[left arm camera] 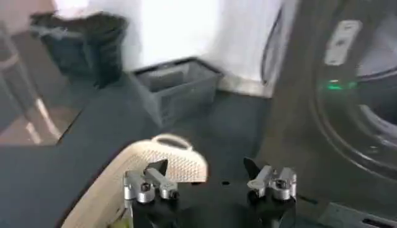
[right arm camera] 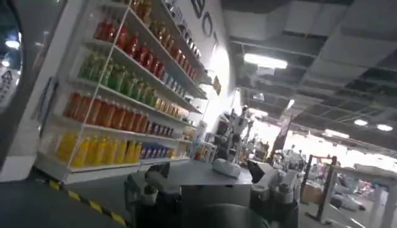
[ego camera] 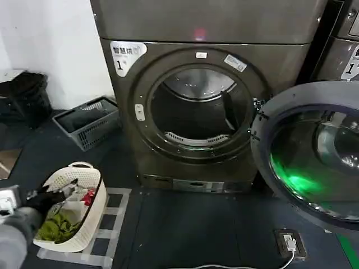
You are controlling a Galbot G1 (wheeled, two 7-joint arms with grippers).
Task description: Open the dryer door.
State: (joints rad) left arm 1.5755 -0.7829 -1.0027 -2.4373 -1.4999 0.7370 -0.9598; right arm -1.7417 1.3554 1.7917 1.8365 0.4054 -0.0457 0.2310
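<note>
The dryer door (ego camera: 297,168) stands swung wide open to the right of the machine, its grey inner rim and dark glass facing me with a green glint. The round drum opening (ego camera: 196,106) is uncovered. My left gripper (ego camera: 44,197) hangs low at the left over a white basket, far from the door. In the left wrist view this gripper (left arm camera: 205,168) is open with nothing between its fingers, and the dryer front (left arm camera: 298,93) is to one side. My right gripper (right arm camera: 208,170) is open and holds nothing, facing out into a shop.
A white laundry basket (ego camera: 73,216) with clothes sits on taped floor marks at the lower left. A grey crate (ego camera: 90,120) and a black bin (ego camera: 25,98) stand by the wall. A floor socket with cable (ego camera: 289,244) lies below the door. Shelves of bottles (right arm camera: 118,111) line the shop.
</note>
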